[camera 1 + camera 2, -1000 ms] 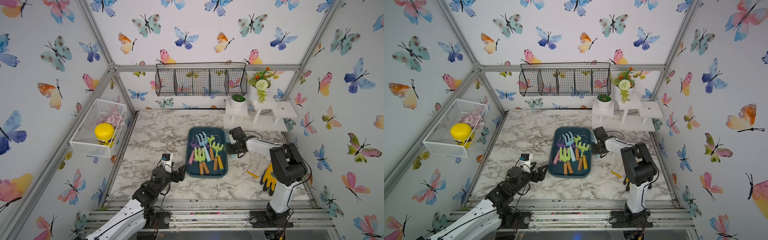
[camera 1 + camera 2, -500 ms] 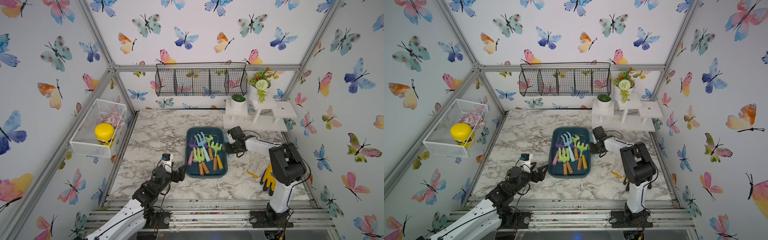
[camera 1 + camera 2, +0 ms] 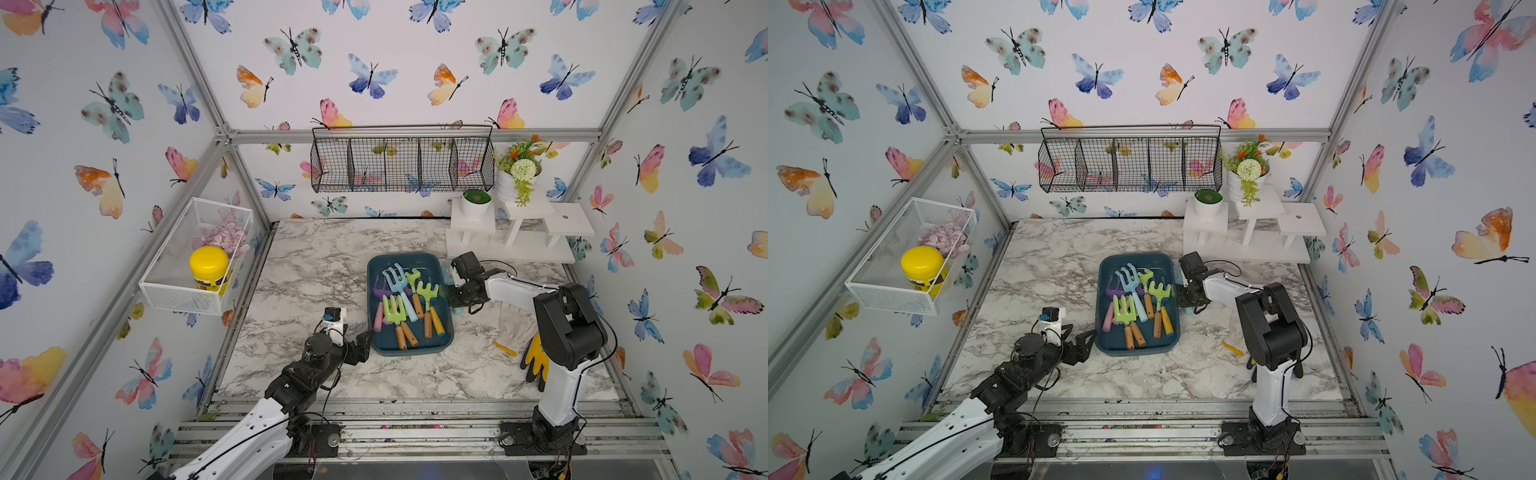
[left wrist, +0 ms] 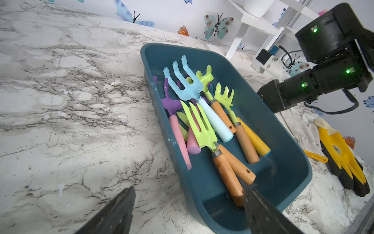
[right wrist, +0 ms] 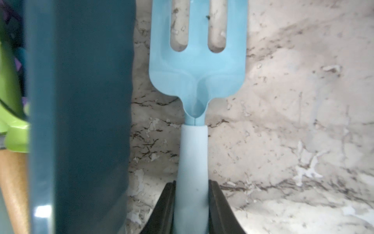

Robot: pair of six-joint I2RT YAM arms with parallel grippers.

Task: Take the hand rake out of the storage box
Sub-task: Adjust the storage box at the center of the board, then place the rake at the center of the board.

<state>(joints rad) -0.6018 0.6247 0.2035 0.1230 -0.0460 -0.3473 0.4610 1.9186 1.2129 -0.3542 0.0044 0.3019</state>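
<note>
— On the white, grey-veined marble tabletop (image 3: pixel 316 266), where is the light-blue pronged plastic hand rake (image 5: pixel 197 81)?
— Outside the shallow dark teal plastic storage box (image 3: pixel 419 345), just right of its wall. The right gripper (image 5: pixel 191 183) clamps its pale handle. The left gripper (image 4: pixel 189 188) hangs by the box's near-left corner, its jaws spread wide.

Walls: butterfly wallpaper (image 3: pixel 415 45), aluminium frame (image 3: pixel 540 134)
Tabletop: grey-veined white marble (image 3: pixel 316 270)
Back wall: black wire basket (image 3: pixel 401 166)
Side wall: white mesh basket (image 3: pixel 178 291)
Far corner: white stepped shelf (image 3: pixel 569 218)
</note>
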